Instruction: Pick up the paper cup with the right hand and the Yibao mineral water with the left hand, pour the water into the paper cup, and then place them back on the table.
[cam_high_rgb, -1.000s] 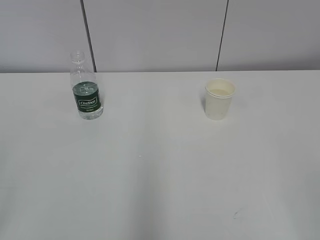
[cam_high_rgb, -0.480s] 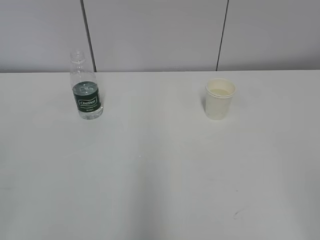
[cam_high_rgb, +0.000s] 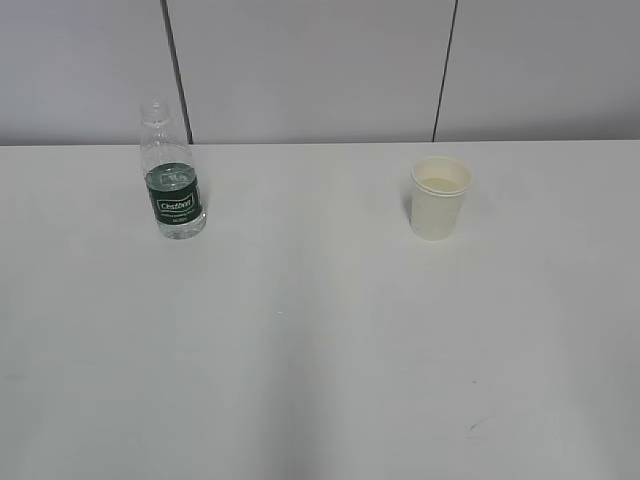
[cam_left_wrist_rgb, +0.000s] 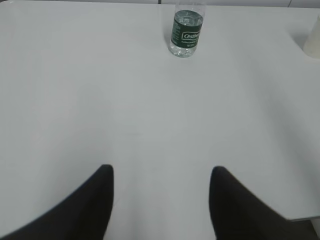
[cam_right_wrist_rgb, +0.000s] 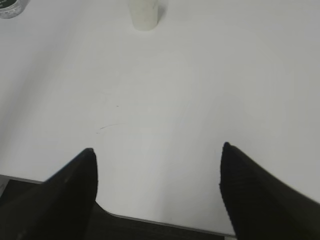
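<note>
Right wrist view: paper cup (cam_right_wrist_rgb: 144, 15) top cropped, bottle (cam_right_wrist_rgb: 10, 7) barely visible; both end effectors (cam_left_wrist_rgb: 161, 172) (cam_right_wrist_rgb: 157, 150) spread wide, empty.

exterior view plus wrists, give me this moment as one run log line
phase: pre-grasp | left hand: open, empty | right hand: open, empty | Yibao mineral water: upright on table | paper cup: upright on table

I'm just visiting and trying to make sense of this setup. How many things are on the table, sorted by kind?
Plastic water bottles: 1, the Yibao mineral water, upright, no cap.
Paper cups: 1, the paper cup, upright, apart from the bottle.
Total: 2 things on the table.
</note>
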